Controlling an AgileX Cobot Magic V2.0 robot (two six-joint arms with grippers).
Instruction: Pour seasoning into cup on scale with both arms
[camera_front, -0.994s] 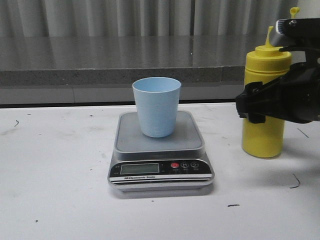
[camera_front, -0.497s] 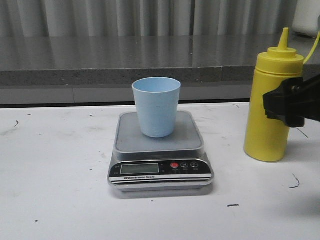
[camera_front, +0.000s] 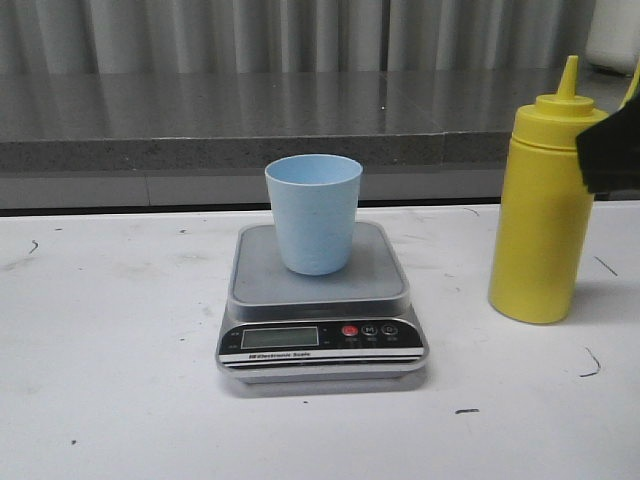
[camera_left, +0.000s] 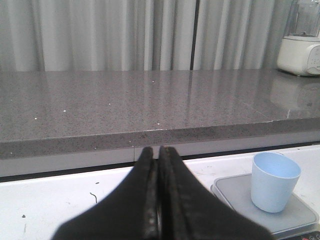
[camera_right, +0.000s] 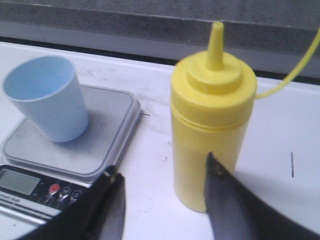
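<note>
Front view shows a white, scuffed counter (camera_front: 120, 400) before a grey stone ledge (camera_front: 200, 110) and curtains (camera_front: 300, 35). The cup (camera_front: 313, 213) stands on the scale (camera_front: 320, 300); the yellow bottle (camera_front: 541, 210) stands upright to its right. The wrist views show the hands: left hand (camera_left: 159, 200) clenched on nothing, right hand (camera_right: 162, 200) spread wide, just near of the bottle
</note>
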